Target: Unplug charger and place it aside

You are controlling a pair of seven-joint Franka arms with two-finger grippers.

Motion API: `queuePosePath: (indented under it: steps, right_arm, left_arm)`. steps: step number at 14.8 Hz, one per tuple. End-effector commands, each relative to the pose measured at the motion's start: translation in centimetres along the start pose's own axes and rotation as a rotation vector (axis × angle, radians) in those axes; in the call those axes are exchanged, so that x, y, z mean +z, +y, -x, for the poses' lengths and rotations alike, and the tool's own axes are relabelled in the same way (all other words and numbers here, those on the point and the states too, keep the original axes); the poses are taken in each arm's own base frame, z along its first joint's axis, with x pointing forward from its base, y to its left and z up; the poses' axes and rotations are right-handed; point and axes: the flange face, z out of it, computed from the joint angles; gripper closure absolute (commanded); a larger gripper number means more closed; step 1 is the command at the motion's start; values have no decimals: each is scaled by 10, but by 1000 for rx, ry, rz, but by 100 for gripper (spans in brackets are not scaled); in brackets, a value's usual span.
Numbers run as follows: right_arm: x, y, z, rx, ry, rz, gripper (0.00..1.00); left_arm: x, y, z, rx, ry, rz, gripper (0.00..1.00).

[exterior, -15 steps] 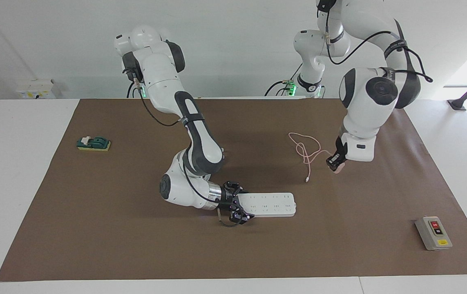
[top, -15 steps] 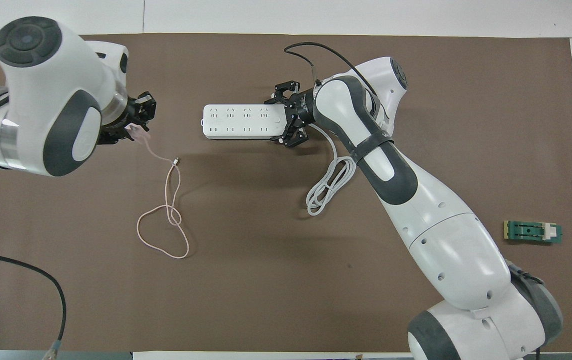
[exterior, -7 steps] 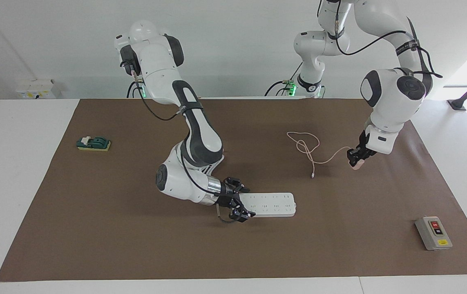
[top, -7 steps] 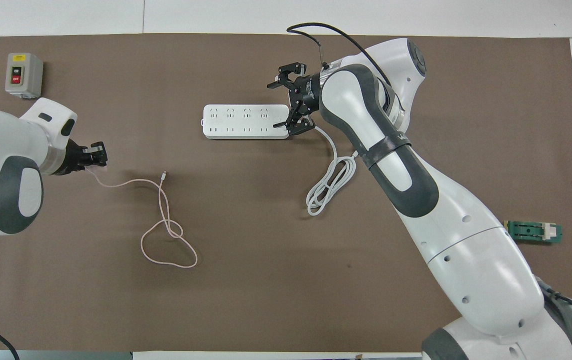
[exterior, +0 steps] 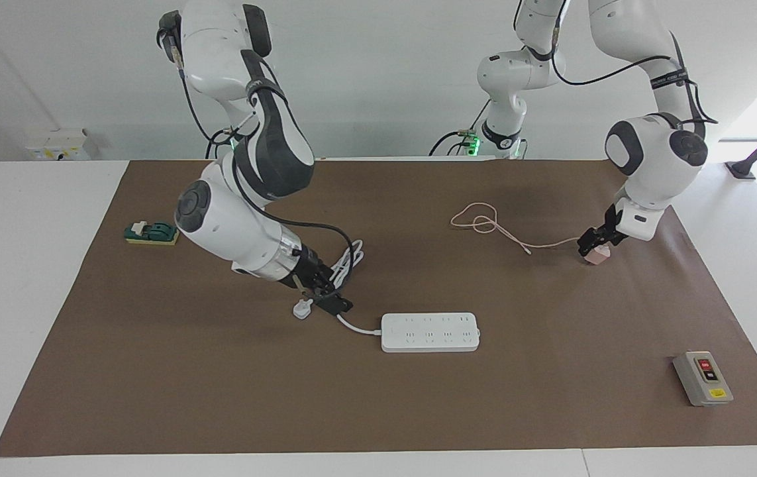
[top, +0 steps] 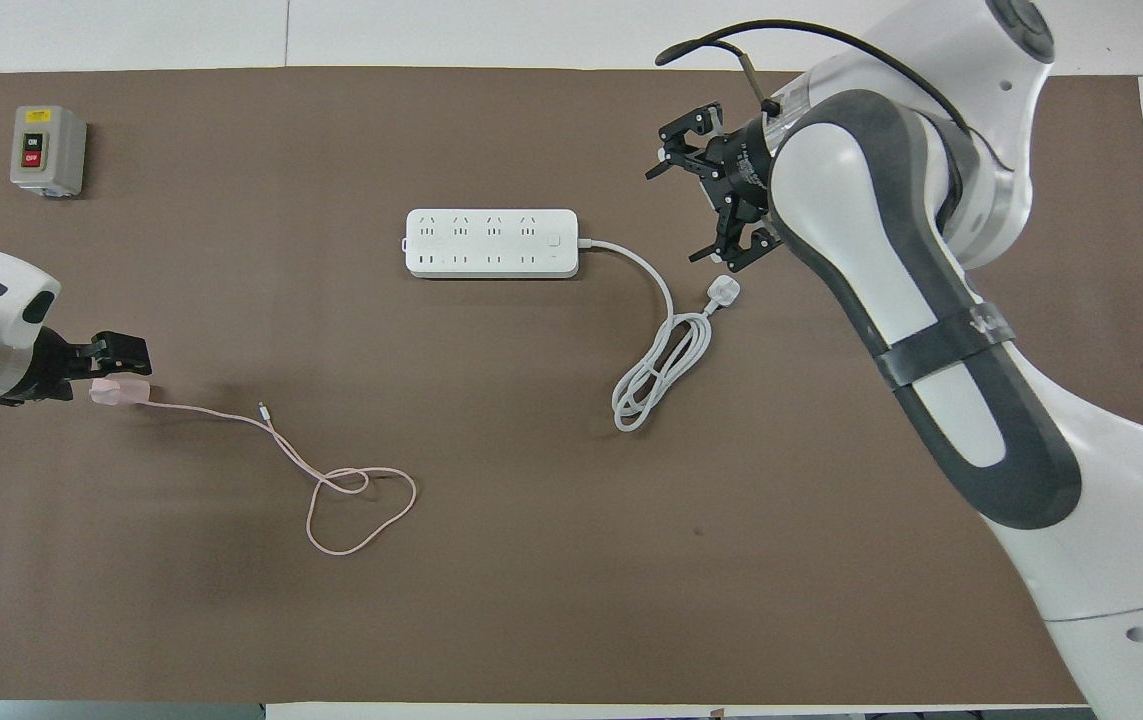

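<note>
The charger (exterior: pixel 595 254) is a small pale pink cube, unplugged, down at the mat near the left arm's end of the table. It also shows in the overhead view (top: pixel 117 392). Its thin pink cable (exterior: pixel 484 222) trails from it in a loose loop on the mat (top: pixel 351 490). My left gripper (exterior: pixel 593 242) is open at the charger (top: pixel 116 362). My right gripper (exterior: pixel 332 298) is open and empty, raised over the mat beside the power strip's plug (top: pixel 676 215).
The white power strip (exterior: pixel 431 331) lies mid-table with no plug in it (top: pixel 491 243). Its thick white cord (top: pixel 666 350) ends in a plug (top: pixel 724 291). A grey switch box (exterior: pixel 703 377) sits farthest from the robots at the left arm's end. A green block (exterior: pixel 151 233) lies at the right arm's end.
My left gripper carried the charger toward the left arm's end of the table and lowered it, dragging the cable. My right gripper came off the power strip and rose, open.
</note>
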Motion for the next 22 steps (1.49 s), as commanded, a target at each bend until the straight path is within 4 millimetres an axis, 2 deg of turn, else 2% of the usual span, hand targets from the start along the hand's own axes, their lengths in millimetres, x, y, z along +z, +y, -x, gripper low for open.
queuePosePath:
  steps: [1, 2, 4, 7, 8, 10, 13, 16, 19, 21, 22]
  right_arm:
    - [-46, 36, -21, -186, 28, 68, 0]
    - [-60, 46, -26, -250, 39, 95, 0]
    - [-91, 64, -36, -391, 86, 152, 0]
    - [-127, 86, -46, -642, 137, 244, 0]
    - [-138, 93, -48, -710, 144, 277, 0]
    - [-161, 106, -55, -834, 170, 316, 0]
    - [-197, 127, -53, -987, 209, 366, 0]
    - [-230, 156, -27, -1042, 262, 415, 0]
    - [-249, 191, -6, -1029, 290, 436, 0]
    - [-252, 205, -6, -1012, 273, 449, 0]
    - [-253, 210, -9, -1010, 255, 466, 0]
  left_arm:
    - [-27, 3, -5, 12, -7, 10, 0]
    - [-33, 4, -7, 9, 3, 12, 0]
    - [-61, 3, -17, 4, 12, 12, 0]
    - [-132, 2, -41, -11, -26, 9, 0]
    - [-157, -4, -48, -23, -20, 10, 0]
    - [-199, -4, -50, -69, -9, 12, 0]
    - [-229, 8, -33, -113, 2, 14, 0]
    - [-256, 19, -11, -134, 22, 105, 0]
    - [-264, 22, -8, -73, 13, 96, 0]
    - [-265, 50, 0, -11, 2, 56, 0]
    - [-258, 61, 4, 16, -11, 24, 0]
